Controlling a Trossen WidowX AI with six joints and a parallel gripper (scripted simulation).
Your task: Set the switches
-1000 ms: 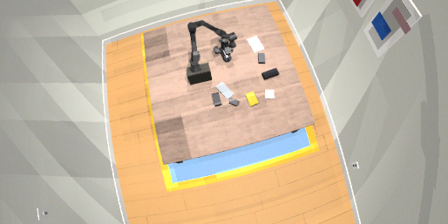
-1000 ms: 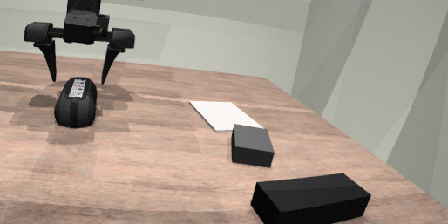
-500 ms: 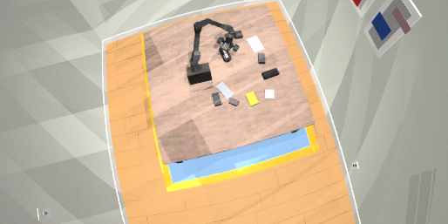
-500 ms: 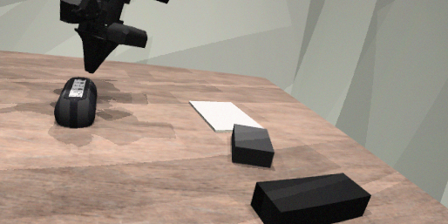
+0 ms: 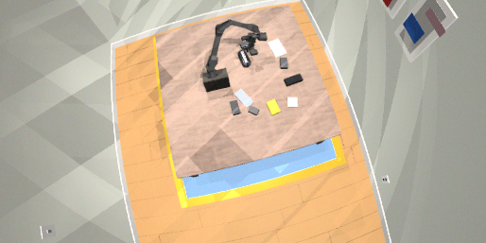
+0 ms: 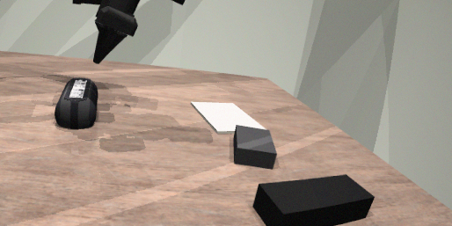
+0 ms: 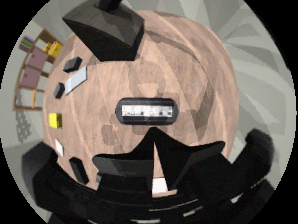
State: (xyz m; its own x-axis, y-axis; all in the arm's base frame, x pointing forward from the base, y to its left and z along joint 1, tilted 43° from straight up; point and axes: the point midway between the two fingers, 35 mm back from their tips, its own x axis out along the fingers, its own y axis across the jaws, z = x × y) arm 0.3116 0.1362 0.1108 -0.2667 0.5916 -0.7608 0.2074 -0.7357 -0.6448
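Note:
The dark grey controller unit (image 5: 244, 59) (image 6: 76, 107) (image 7: 147, 120) lies on the bench with rounded long edges. A white strip (image 6: 78, 89) (image 7: 147, 111) with a row of small dark marks faces up on it, and no green switch ends show. The marks are too small to read surely. The unit's switch side against the bench is hidden. My gripper (image 6: 97, 62) (image 7: 153, 129) is shut and empty, its fingertips together. It hangs above the bench, clear of the unit, with its tips just beside the unit's long side in the wrist view.
A white card (image 5: 277, 47) (image 6: 226, 117), a dark block (image 5: 284, 62) (image 6: 255, 147) and a long black block (image 5: 293, 79) (image 6: 314, 195) lie on the bench. A yellow block (image 5: 273, 107) (image 7: 55, 120), white square (image 5: 292, 102), pale plate (image 5: 244, 97) and small dark blocks lie farther off, near the arm base (image 5: 216, 82).

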